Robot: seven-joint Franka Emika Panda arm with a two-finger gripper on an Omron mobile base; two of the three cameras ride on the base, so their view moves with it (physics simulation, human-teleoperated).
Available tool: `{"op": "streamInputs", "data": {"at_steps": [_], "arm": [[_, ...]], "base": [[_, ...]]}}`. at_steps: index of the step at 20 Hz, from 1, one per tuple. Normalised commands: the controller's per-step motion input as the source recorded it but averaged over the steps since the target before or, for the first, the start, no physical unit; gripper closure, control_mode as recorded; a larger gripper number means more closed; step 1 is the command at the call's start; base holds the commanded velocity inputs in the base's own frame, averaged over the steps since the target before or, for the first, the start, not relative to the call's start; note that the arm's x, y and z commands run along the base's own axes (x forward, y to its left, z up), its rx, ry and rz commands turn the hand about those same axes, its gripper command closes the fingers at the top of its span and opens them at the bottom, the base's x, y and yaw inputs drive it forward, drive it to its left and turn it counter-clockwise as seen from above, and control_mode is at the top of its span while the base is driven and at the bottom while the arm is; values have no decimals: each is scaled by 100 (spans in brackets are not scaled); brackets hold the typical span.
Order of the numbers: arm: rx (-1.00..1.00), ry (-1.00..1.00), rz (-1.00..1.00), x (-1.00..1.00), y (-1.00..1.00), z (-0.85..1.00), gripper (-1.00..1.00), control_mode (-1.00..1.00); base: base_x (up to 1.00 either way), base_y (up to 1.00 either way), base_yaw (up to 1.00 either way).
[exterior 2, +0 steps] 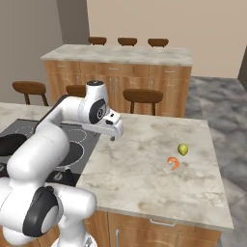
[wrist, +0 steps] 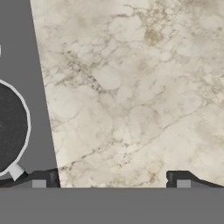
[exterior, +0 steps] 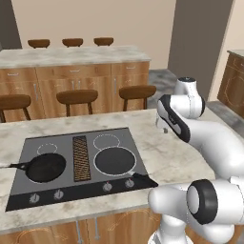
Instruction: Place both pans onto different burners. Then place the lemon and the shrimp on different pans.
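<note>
Two black pans sit on the cooktop [exterior: 28,147]: one pan [exterior: 45,167] on the front-left burner, the other pan [exterior: 114,160] on the front-right burner, its handle [exterior: 143,178] pointing to the front right. The two back burners [exterior: 106,141] are bare. The lemon [exterior 2: 183,149] and the orange shrimp [exterior 2: 173,163] lie close together on the marble counter, far right of the cooktop. My gripper [exterior 2: 113,136] hovers open over the counter just right of the cooktop, with nothing between its fingertips [wrist: 43,179]. The right pan's rim [wrist: 8,127] shows at the left of the hand view.
Knobs [exterior: 107,187] line the cooktop's front edge and a brown grille [exterior: 81,158] runs down its middle. Wooden stools [exterior: 76,96] stand behind the island. A second counter [exterior: 71,56] with more stools behind it lies beyond. Bare marble [exterior 2: 144,144] stretches between gripper and lemon.
</note>
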Motion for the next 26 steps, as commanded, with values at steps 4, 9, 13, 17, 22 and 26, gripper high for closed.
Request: {"op": "streamInputs", "data": {"at_steps": [4, 9, 13, 17, 22, 26], "arm": [[0, 0, 0, 0, 0, 0, -100, 100], [0, 0, 0, 13, -2, 0, -100, -100], [1, 2, 0, 52, -48, -1, -100, -100], [0, 2, -2, 60, -60, 0, -100, -100], [0, 5, -9, 40, -68, 0, -100, -100], [0, 5, -4, 0, -79, 0, -100, -100]], "base": [[23, 0, 0], [7, 0, 0], [0, 0, 0], [0, 0, 0], [0, 0, 0], [0, 0, 0]]}}
